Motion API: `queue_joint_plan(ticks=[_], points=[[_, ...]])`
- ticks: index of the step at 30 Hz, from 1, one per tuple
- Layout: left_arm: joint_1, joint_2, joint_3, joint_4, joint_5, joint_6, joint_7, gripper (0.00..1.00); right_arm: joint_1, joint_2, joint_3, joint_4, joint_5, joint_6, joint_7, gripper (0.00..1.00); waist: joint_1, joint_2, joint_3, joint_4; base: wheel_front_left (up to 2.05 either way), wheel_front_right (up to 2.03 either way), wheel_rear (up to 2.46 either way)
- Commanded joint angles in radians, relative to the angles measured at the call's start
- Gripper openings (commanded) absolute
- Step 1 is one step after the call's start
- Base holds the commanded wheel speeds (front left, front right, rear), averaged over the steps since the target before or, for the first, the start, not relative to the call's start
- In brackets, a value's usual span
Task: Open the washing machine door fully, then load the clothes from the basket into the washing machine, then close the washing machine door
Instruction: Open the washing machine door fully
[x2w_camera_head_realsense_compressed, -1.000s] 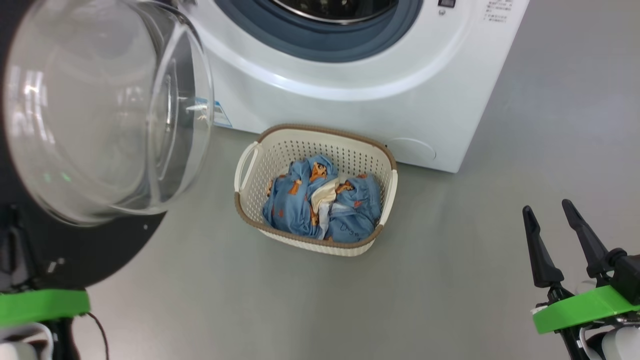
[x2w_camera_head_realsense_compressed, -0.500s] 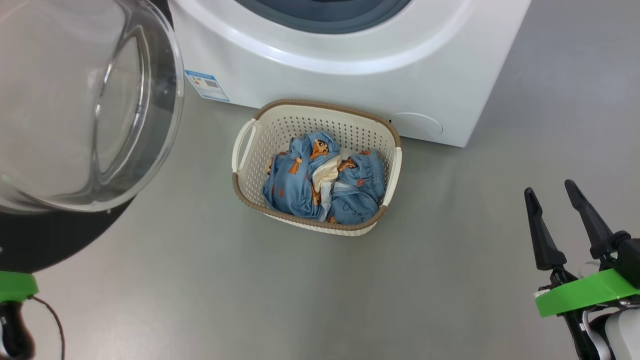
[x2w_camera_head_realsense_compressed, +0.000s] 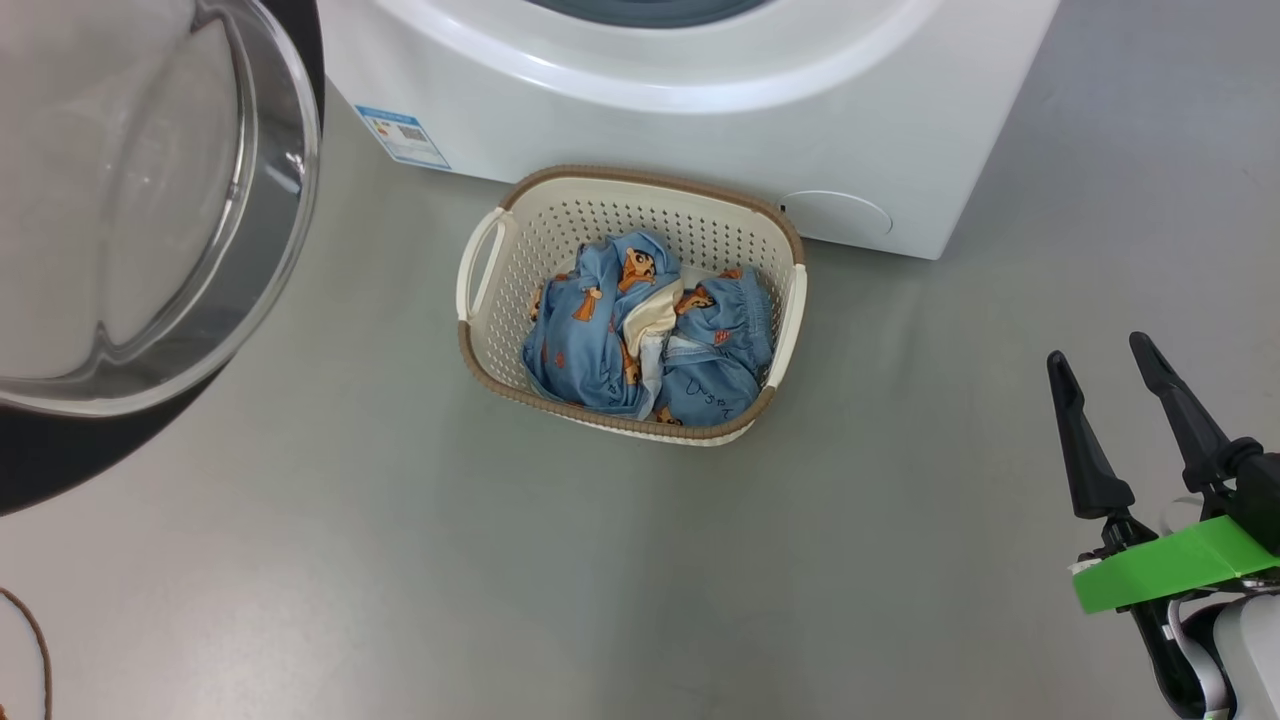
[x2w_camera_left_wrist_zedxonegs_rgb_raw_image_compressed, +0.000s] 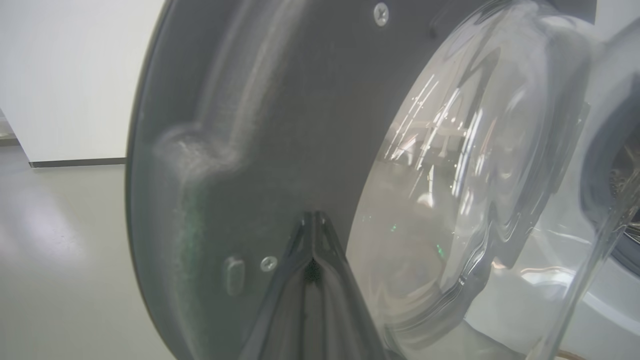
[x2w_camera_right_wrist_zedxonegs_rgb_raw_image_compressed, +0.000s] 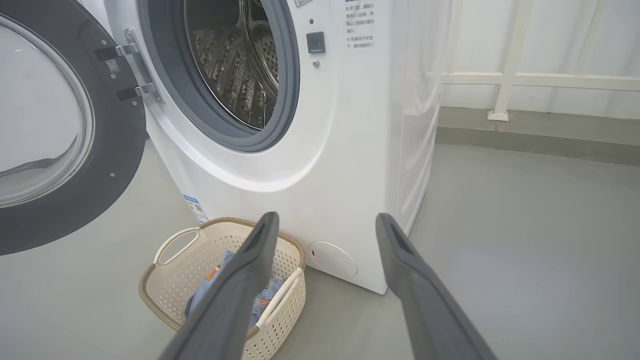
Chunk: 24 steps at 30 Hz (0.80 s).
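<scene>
My left gripper (x2w_camera_left_wrist_zedxonegs_rgb_raw_image_compressed: 312, 217) is pinched shut on itself, tips right at the dark inner face of the swung-open washing machine door (x2w_camera_left_wrist_zedxonegs_rgb_raw_image_compressed: 240, 125), while my right gripper (x2w_camera_head_realsense_compressed: 1098, 352) is spread wide and empty. Ahead and left of my right gripper, well apart, the basket (x2w_camera_head_realsense_compressed: 650, 178) holds the clothes (x2w_camera_head_realsense_compressed: 600, 345). It sits on the grey floor (x2w_camera_head_realsense_compressed: 400, 580) just before the washing machine (x2w_camera_head_realsense_compressed: 700, 110), a pale wall (x2w_camera_right_wrist_zedxonegs_rgb_raw_image_compressed: 550, 40) beyond.
</scene>
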Motion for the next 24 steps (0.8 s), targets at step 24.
queue_joint_plan(ticks=[24], points=[[-0.160,0.156,0.085,0.160,0.090,0.074,-0.005,0.00,-0.057,-0.052,0.052,-0.027,-0.010,0.004,-0.012,1.00,0.0000,0.0000,0.082,-0.014,0.00,0.00,0.00]])
